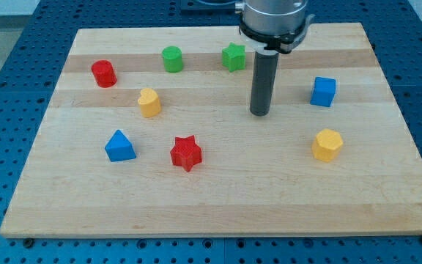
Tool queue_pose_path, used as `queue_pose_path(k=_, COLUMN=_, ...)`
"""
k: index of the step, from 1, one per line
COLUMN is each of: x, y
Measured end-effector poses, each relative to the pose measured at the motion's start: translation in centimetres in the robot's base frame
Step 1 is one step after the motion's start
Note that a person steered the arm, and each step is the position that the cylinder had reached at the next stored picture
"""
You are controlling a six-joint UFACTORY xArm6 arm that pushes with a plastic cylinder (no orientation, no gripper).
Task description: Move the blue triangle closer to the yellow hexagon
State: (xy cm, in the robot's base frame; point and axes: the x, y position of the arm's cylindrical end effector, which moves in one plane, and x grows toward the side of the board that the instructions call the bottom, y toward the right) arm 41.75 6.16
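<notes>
The blue triangle (119,146) lies at the view's lower left of the wooden board (218,205). The yellow hexagon (327,144) lies at the view's right, far from the triangle. The red star (186,152) sits between them, just right of the triangle. My tip (260,114) rests on the board near the middle, above and left of the hexagon and well to the right of the triangle. It touches no block.
A blue cube (324,92) lies right of my tip. A green star (234,56) and a green cylinder (172,59) lie at the top. A red cylinder (104,73) and a yellow heart (149,103) lie at the upper left.
</notes>
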Motion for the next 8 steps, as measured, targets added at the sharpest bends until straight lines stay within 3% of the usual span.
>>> queue_pose_path(k=2, x=-3.7, y=-2.6)
queue_pose_path(k=5, x=-5.9, y=-6.1)
queue_pose_path(k=6, x=-8.3, y=-11.8)
queue_pose_path(k=7, x=-7.9, y=-20.8)
queue_pose_path(k=8, x=-3.1, y=-16.8)
